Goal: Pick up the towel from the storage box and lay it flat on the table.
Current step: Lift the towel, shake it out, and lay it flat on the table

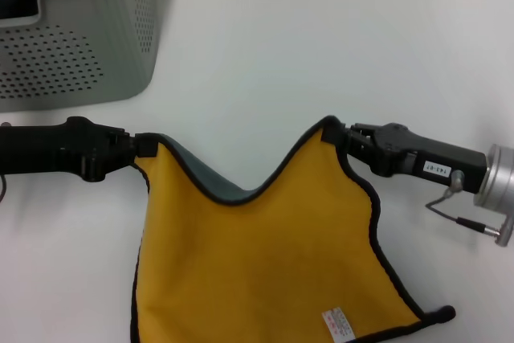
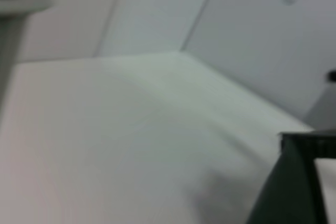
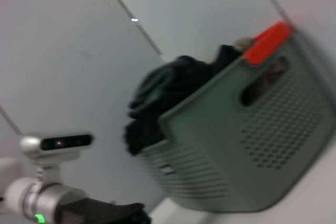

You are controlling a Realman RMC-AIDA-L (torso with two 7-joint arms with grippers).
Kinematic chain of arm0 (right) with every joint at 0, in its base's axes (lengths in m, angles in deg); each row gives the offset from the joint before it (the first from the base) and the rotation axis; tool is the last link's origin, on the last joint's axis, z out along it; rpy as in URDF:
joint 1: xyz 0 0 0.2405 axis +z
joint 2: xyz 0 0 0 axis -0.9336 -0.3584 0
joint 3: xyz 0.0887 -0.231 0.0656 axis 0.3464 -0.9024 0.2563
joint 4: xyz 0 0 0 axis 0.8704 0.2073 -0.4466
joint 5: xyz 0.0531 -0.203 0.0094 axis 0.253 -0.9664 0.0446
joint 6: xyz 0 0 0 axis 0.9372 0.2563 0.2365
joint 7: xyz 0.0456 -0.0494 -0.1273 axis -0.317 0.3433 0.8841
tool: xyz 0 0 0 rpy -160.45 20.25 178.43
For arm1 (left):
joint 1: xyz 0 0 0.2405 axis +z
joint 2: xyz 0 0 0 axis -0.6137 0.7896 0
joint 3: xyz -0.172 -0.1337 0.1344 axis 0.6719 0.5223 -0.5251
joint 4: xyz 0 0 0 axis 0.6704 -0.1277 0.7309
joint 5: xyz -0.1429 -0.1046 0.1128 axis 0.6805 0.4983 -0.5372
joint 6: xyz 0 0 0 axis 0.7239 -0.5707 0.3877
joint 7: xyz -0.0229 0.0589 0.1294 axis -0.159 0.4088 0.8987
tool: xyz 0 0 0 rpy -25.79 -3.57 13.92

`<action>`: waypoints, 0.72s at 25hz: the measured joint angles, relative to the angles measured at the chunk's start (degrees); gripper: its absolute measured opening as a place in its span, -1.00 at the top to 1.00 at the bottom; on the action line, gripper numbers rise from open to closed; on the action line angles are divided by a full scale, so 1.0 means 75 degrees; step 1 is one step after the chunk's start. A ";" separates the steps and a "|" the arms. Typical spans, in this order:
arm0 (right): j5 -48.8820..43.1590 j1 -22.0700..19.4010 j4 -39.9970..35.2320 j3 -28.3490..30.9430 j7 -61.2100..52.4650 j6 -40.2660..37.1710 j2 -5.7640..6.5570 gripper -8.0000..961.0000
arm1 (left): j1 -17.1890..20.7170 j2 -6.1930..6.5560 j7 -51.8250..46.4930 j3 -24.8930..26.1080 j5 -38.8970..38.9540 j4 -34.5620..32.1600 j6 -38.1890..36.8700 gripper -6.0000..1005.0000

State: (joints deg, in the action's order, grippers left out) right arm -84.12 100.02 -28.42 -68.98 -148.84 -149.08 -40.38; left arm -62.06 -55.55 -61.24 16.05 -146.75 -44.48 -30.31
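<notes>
The towel (image 1: 265, 263) hangs stretched between my two grippers above the white table (image 1: 321, 54), yellow side towards me, with a strip of dark grey-green showing along its sagging top edge. A small white tag (image 1: 341, 324) sits near its lower edge. My left gripper (image 1: 144, 147) is shut on the towel's top left corner. My right gripper (image 1: 337, 136) is shut on its top right corner. The pale grey-green storage box (image 1: 80, 46) stands at the far left of the table. The left wrist view shows a dark edge of the towel (image 2: 286, 192).
In the right wrist view the storage box (image 3: 252, 145) holds dark cloth (image 3: 173, 87) and has an orange-red piece (image 3: 268, 43) on its rim. The left arm (image 3: 58, 203) shows in that view too.
</notes>
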 joint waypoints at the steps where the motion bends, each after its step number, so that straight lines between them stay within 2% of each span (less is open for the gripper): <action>1: 0.0017 0.0015 -0.0039 0.0037 0.0062 0.0208 -0.0002 0.95 | -0.0050 -0.0028 -0.0008 0.0005 -0.0159 0.0005 0.0242 0.93; 6: 0.0032 -0.0021 -0.0195 0.0635 0.0407 0.0723 0.0046 0.95 | -0.0124 -0.0072 -0.0059 0.0010 -0.0250 -0.0039 0.0832 0.93; 9: 0.0007 0.0109 -0.0206 0.0823 0.0474 0.0873 0.0160 0.95 | -0.0201 -0.0085 -0.0081 0.0013 -0.0251 -0.0042 0.1073 0.93; 10: -0.0006 0.0278 -0.0198 0.0825 0.0471 0.1068 0.0249 0.95 | -0.0224 -0.0089 -0.0102 0.0013 -0.0252 -0.0043 0.1157 0.93; 18: -0.0106 0.0614 -0.0178 0.0768 0.0457 0.1893 0.0272 0.95 | -0.0449 -0.0136 -0.0266 -0.0037 -0.0382 -0.0033 0.1791 0.93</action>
State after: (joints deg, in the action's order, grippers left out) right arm -84.92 104.63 -29.76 -63.22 -145.41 -134.88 -38.34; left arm -65.43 -56.57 -63.24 15.77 -149.61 -44.73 -16.87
